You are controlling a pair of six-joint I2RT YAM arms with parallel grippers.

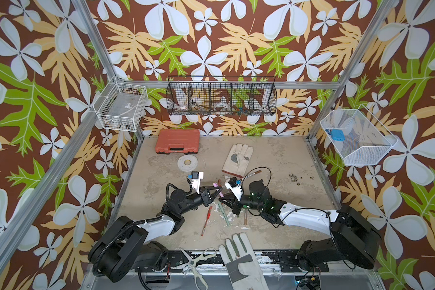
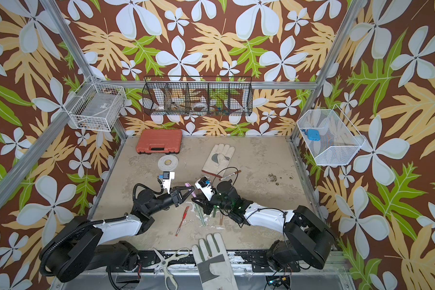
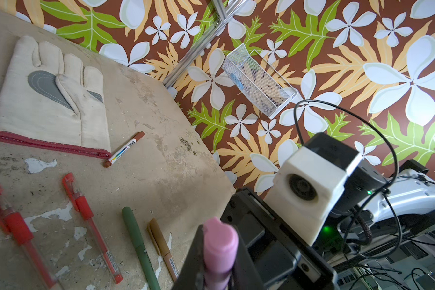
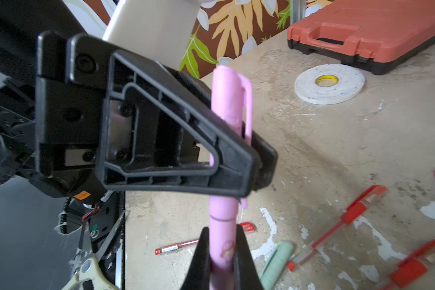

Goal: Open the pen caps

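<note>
Between your two grippers, the pink pen (image 4: 221,211) has its pink cap (image 4: 227,100) seated on the barrel, with the seam showing in the short gap between the two sets of fingers. Your left gripper (image 1: 218,190) pinches the cap crosswise, its clip end sticking out past the fingers, while your right gripper (image 4: 222,241) pinches the barrel just beside the seam. The mint pen (image 4: 276,261) and red pens (image 4: 337,223) lie on the table (image 4: 337,150), untouched by either set of fingers.

even daylight, soft shadows, wrist views blurred close up, edges distorted.
</note>
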